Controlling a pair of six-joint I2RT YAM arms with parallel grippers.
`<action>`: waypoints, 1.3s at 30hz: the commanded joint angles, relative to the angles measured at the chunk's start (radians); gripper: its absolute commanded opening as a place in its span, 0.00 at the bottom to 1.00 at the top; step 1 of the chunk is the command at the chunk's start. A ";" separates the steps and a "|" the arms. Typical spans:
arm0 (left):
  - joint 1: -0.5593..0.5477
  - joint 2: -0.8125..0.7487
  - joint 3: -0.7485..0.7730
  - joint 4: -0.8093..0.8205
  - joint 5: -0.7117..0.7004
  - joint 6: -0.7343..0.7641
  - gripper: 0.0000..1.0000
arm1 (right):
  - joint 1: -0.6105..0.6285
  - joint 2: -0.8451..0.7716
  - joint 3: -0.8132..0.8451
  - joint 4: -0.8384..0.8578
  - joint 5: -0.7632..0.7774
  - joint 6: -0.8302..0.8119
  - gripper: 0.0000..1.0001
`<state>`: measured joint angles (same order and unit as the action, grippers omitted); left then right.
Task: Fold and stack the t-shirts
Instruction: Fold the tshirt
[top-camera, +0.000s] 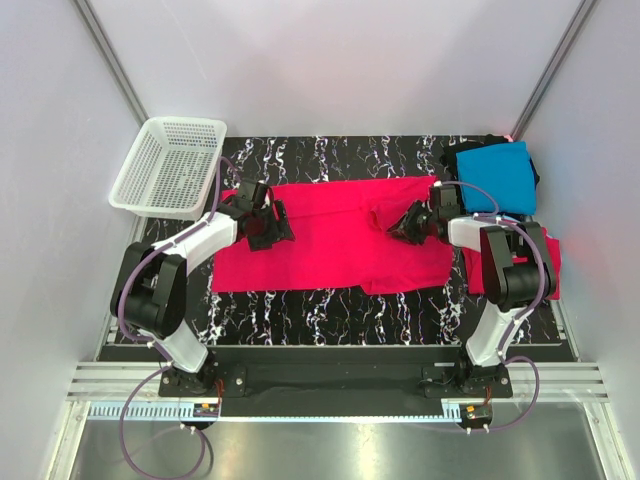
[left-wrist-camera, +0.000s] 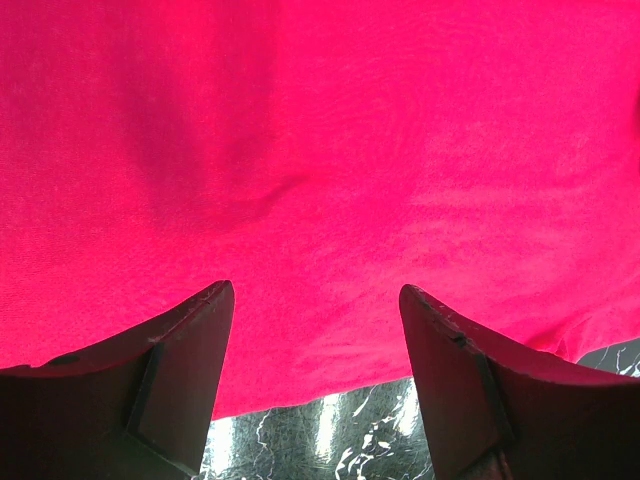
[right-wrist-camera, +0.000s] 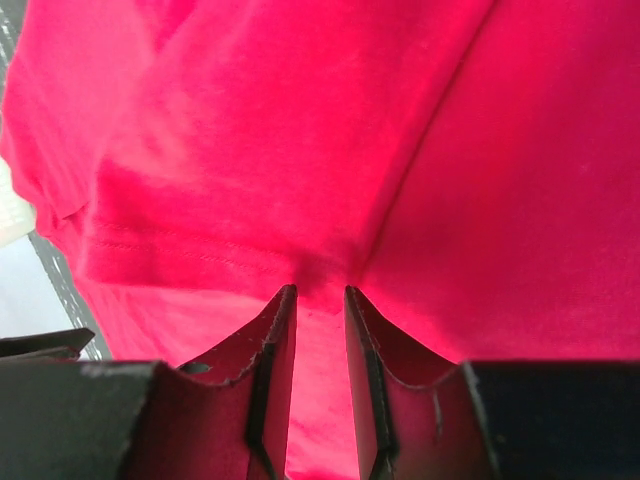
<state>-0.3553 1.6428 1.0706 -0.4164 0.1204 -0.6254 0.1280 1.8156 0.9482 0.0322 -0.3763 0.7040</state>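
Note:
A pinkish-red t-shirt (top-camera: 330, 235) lies spread across the middle of the black marbled mat (top-camera: 330, 300). My left gripper (top-camera: 270, 228) hovers low over its left part, jaws wide open and empty; in the left wrist view (left-wrist-camera: 315, 290) the red cloth (left-wrist-camera: 320, 150) fills the frame. My right gripper (top-camera: 400, 224) is at the shirt's right part, jaws nearly closed on a bunched fold of red cloth (right-wrist-camera: 320, 270) by a hem. A turquoise t-shirt (top-camera: 497, 175) lies folded at the back right on a black one (top-camera: 468, 147). A second red t-shirt (top-camera: 548, 262) lies under the right arm.
A white mesh basket (top-camera: 168, 165) stands at the back left corner. White enclosure walls close in on both sides and at the back. The mat's bare front strip (top-camera: 330, 315) lies between the shirt and the arm bases.

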 joint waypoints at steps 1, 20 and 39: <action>-0.002 -0.049 0.003 0.025 -0.004 0.010 0.72 | 0.001 0.017 0.037 0.021 0.014 0.003 0.33; -0.002 -0.051 0.006 0.022 -0.008 0.016 0.72 | 0.001 0.097 0.083 0.023 -0.004 -0.011 0.18; -0.005 0.106 0.006 -0.071 -0.036 -0.071 0.72 | 0.021 -0.136 0.204 -0.297 0.220 -0.181 0.05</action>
<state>-0.3553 1.7206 1.0710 -0.4664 0.0967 -0.6685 0.1390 1.7428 1.0958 -0.1894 -0.2443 0.5819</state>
